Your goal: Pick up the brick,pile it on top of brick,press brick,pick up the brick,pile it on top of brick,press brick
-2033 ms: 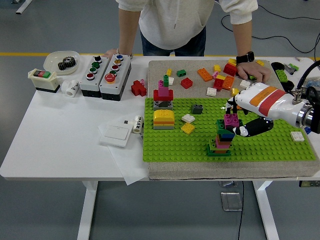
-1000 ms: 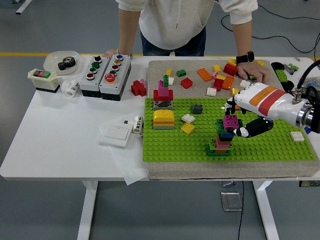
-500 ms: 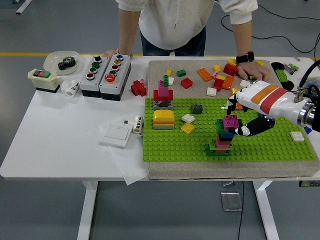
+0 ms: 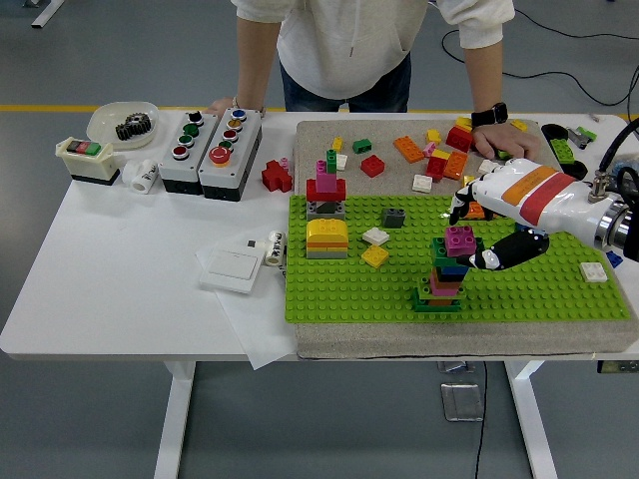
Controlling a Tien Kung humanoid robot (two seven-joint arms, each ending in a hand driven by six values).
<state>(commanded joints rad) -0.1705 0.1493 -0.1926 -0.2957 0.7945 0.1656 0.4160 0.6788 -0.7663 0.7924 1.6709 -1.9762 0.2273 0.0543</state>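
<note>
A tower of stacked bricks point(image 4: 440, 284) stands on the green baseplate point(image 4: 339, 289), near its middle. A magenta brick point(image 4: 460, 239) sits on top of the tower. My right hand point(image 4: 473, 235) comes in from the right and curls around this magenta brick, with fingertips point(image 4: 460, 207) above and behind it and the black thumb point(image 4: 487, 258) at its right side. My left arm is out of view.
A red and magenta tower point(image 4: 325, 185) and a yellow stack point(image 4: 326, 238) stand on the plate's left part. Loose bricks point(image 4: 409, 150) lie on the mat behind; a person's hand point(image 4: 504, 140) rests among them. Button boxes point(image 4: 210, 145), a switch point(image 4: 231, 266) and a bowl point(image 4: 125, 122) lie left.
My right hand has stayed in place. The magenta brick stays on top of the tower. The person's hands have not moved.
</note>
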